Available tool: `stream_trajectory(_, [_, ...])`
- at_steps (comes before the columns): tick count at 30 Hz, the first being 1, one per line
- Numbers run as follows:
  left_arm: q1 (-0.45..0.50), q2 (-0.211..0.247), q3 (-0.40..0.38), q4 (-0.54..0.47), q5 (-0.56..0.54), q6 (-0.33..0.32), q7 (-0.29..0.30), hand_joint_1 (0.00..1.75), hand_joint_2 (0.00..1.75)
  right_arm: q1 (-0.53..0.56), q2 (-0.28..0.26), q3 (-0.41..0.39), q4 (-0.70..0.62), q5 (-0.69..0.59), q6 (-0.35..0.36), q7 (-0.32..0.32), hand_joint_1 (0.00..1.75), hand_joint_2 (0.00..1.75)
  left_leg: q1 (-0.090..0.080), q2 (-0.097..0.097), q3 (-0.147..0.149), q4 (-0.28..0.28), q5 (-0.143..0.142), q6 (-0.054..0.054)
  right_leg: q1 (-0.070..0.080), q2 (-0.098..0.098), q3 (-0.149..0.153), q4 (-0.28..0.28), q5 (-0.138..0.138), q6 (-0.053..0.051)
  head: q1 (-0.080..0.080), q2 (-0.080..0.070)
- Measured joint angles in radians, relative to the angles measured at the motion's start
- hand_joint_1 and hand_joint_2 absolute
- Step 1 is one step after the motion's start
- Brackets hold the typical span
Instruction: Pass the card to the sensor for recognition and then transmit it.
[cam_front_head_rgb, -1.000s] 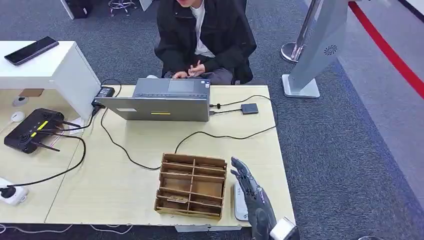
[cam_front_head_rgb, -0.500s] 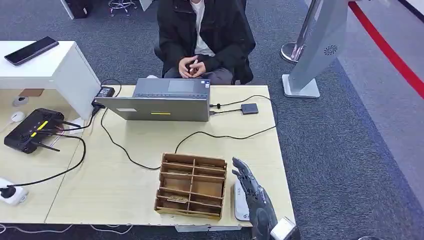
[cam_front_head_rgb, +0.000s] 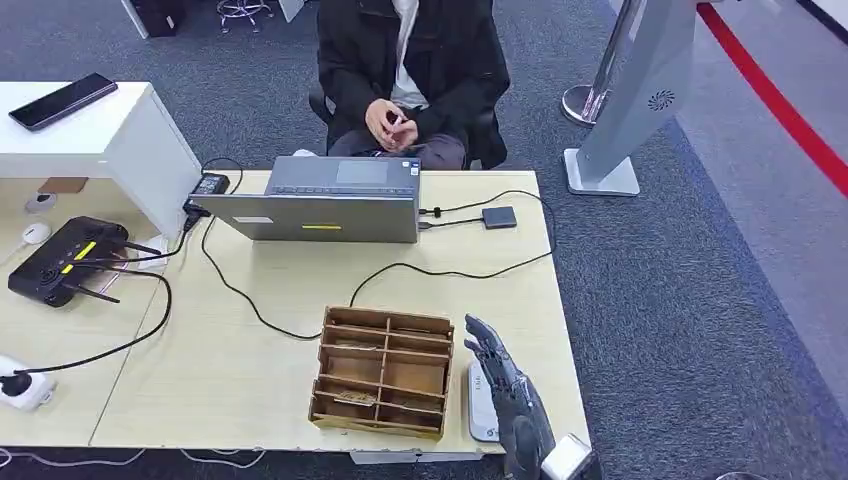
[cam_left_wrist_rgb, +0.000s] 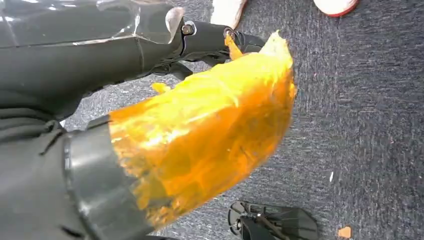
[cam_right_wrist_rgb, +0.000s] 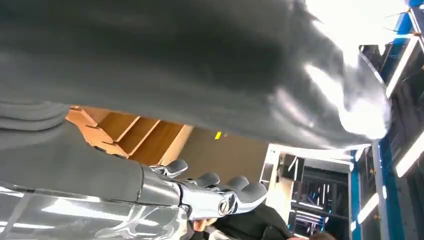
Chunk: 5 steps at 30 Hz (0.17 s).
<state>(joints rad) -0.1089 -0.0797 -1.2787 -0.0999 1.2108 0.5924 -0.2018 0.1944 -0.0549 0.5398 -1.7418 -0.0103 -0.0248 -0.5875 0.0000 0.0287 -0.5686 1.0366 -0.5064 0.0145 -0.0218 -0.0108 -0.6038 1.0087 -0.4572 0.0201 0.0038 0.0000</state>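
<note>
I see my right hand (cam_front_head_rgb: 505, 385) low in the frame, right of the middle, above the near right part of the table (cam_front_head_rgb: 250, 350). Its fingers are stretched out and a little apart, and it holds nothing. Under it lies a flat white thing (cam_front_head_rgb: 480, 405), just beside the right wall of the wooden box (cam_front_head_rgb: 383, 372). I cannot tell if this is the card or the sensor. The table's right edge is near my hand, and past it is open grey carpet (cam_front_head_rgb: 680, 300).

Left of the box there is bare table with a black cable (cam_front_head_rgb: 230, 290) lying across it. A grey laptop (cam_front_head_rgb: 325, 200) stands at the far edge, in the upper middle. A person (cam_front_head_rgb: 410, 70) sits behind it with hands together.

In the left wrist view my left hand (cam_left_wrist_rgb: 200, 135) is wrapped in orange, above carpet. I cannot tell how its fingers lie.
</note>
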Motion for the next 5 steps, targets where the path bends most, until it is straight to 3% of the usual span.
stream_trajectory(5, [0.0, 0.001, 0.0, 0.0, -0.001, 0.0, 0.003, 0.0, 0.0, 0.0, -0.002, 0.001, 0.0, -0.002, -0.004, 0.0, 0.0, 0.0, 0.0, 0.0, 0.0, 0.0, 0.0, 0.0, 0.0, 0.0, 0.0, 0.0, 0.0, 0.0, 0.0, 0.0])
